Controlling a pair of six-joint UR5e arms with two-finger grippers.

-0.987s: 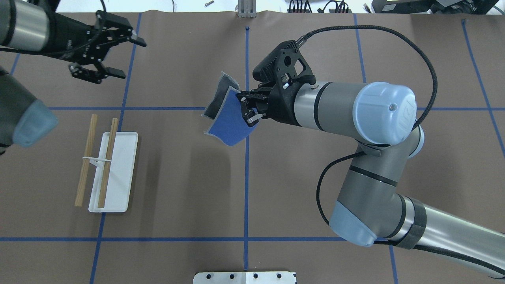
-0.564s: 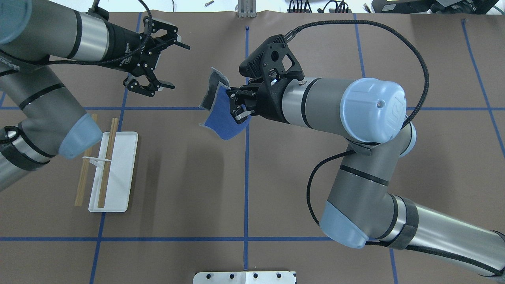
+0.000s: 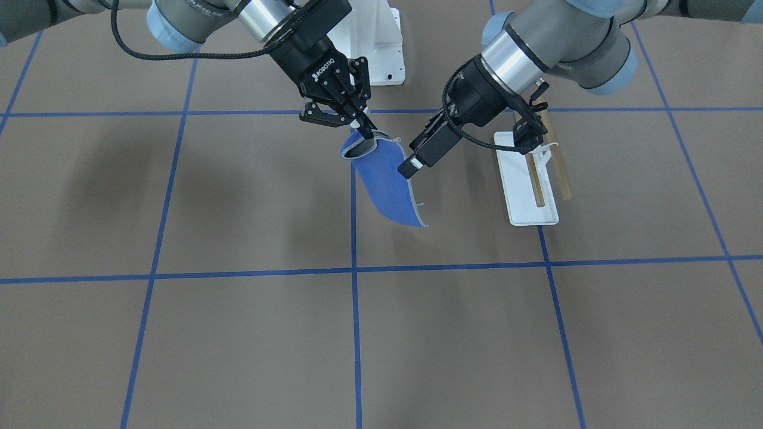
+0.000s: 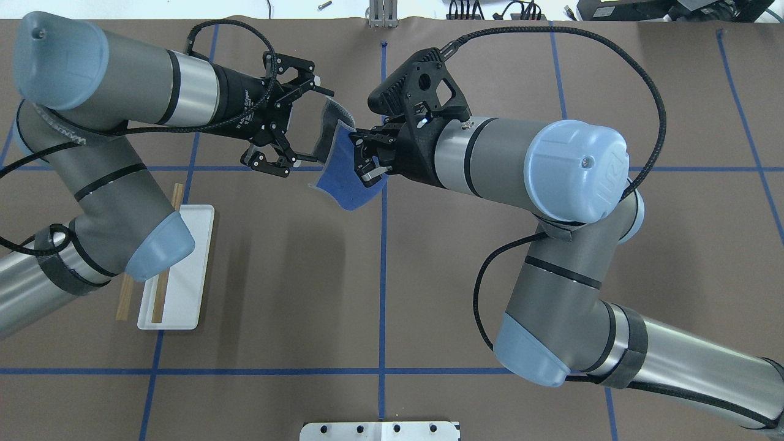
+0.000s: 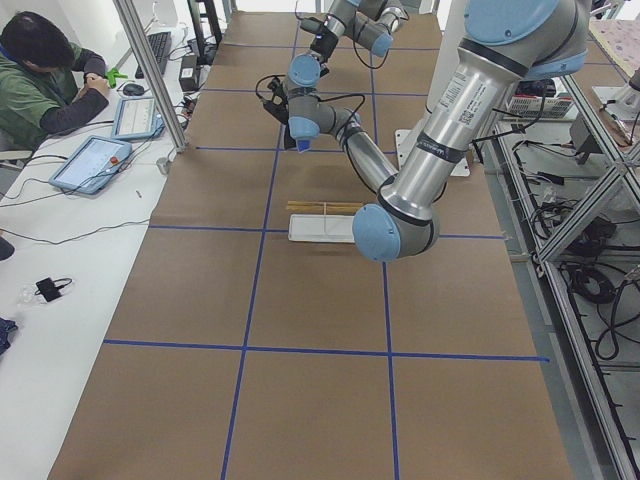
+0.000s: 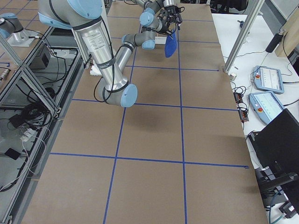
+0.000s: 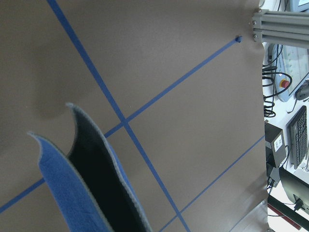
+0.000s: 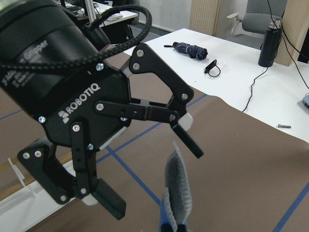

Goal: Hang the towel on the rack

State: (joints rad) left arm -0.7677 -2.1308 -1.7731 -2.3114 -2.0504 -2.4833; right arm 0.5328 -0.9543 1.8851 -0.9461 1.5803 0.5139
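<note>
Right fingers (image 4: 360,160) clamp the top edge of the towel (image 4: 346,187), which hangs curled off the desk (image 4: 275,275) near the centre tape line. Left fingers (image 4: 311,130) are spread wide, just beside the towel's free edge; contact cannot be told. One towel: bright blue, thin pale grey trim, inner fold looks dark, floppy. One rack (image 4: 184,288): flat white base, white bracket, two brown dowels, standing on the desk at the robot's left, partly hidden under the left arm's elbow. Towel and rack are well apart.
</note>
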